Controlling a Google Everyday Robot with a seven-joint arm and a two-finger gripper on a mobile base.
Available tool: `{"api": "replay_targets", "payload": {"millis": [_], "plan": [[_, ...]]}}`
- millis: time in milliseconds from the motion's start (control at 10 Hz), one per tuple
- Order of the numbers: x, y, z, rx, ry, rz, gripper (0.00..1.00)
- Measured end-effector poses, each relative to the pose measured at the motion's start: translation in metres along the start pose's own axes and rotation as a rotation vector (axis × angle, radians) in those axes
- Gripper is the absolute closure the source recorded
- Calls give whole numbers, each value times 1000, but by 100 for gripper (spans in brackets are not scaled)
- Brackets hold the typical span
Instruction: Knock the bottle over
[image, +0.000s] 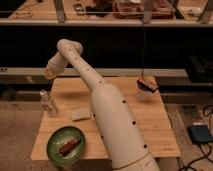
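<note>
The bottle (47, 103) is small, slim and whitish with a white cap. It stands upright near the left edge of the wooden table (150, 125). My gripper (50, 73) hangs at the end of the white arm, above the table's back left corner. It is behind and above the bottle and apart from it.
A flat beige block (81, 115) lies right of the bottle. A green plate (55, 150) holding a brown-red piece of food sits at the front left. A dark object (147, 84) rests at the back right edge. My arm crosses the table's middle. Dark shelving stands behind.
</note>
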Motion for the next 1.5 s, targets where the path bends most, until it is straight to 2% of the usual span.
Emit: {"api": "replay_targets", "payload": {"millis": [200, 400, 700, 1100, 1300, 1500], "plan": [[-4, -7, 13, -39, -5, -40, 100], [-7, -12, 20, -50, -12, -61, 100], [-13, -18, 29, -48, -37, -84, 100], [-12, -17, 32, -28, -62, -64, 100], [-14, -16, 33, -35, -66, -69, 100], [-21, -12, 36, -59, -82, -97, 100]]}}
